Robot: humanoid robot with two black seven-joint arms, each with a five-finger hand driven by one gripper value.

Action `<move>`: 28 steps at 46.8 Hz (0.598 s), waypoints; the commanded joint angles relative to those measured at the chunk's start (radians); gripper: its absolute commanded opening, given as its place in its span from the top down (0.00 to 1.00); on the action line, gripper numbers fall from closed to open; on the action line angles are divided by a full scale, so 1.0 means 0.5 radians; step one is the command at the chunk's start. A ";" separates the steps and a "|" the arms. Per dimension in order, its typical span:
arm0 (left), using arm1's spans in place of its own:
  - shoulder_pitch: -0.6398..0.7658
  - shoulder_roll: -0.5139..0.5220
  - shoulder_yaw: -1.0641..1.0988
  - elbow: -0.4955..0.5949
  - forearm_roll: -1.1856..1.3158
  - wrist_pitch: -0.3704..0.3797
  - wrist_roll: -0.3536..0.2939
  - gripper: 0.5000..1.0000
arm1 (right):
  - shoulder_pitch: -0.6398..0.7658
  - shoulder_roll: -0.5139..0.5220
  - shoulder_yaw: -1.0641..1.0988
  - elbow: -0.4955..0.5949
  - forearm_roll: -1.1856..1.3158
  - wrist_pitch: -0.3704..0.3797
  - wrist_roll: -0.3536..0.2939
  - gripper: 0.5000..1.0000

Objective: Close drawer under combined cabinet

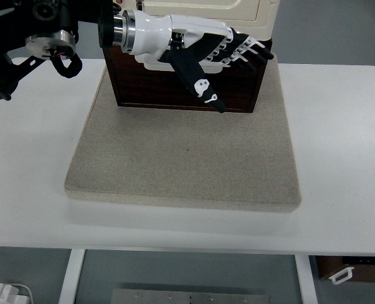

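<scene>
White table (339,158) bears a grey mat (181,158); left hand (235,47), fingers extended, presses the drawer (175,85).

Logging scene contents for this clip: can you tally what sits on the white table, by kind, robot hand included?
Beige square felt mats: 1
Cream cabinets with dark brown wooden drawer: 1
White-and-black robot left hands, fingers extended against the drawer front: 1
Total: 3

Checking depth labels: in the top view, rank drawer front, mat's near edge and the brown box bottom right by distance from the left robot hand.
From the left robot hand:
1. Drawer front, right behind the fingers, at the top.
2. Mat's near edge, mid-table, below.
3. Brown box, under the table, bottom right.
</scene>
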 commanded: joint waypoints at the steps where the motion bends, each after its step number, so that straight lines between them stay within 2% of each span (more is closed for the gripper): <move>1: 0.052 -0.013 -0.239 0.000 -0.043 -0.011 -0.015 0.00 | 0.000 0.000 0.000 0.000 0.000 0.000 0.000 0.10; 16: 0.082 -0.047 -0.774 0.040 -0.350 -0.011 -0.061 0.00 | 0.000 0.000 0.000 0.000 0.000 0.000 0.000 0.10; 24: 0.082 -0.047 -1.031 0.144 -0.448 -0.011 -0.172 0.00 | 0.000 0.000 0.000 0.000 0.000 0.000 0.000 0.10; 28: 0.082 -0.047 -1.172 0.215 -0.485 -0.011 -0.178 0.00 | 0.000 0.000 0.000 0.000 0.000 0.000 0.000 0.10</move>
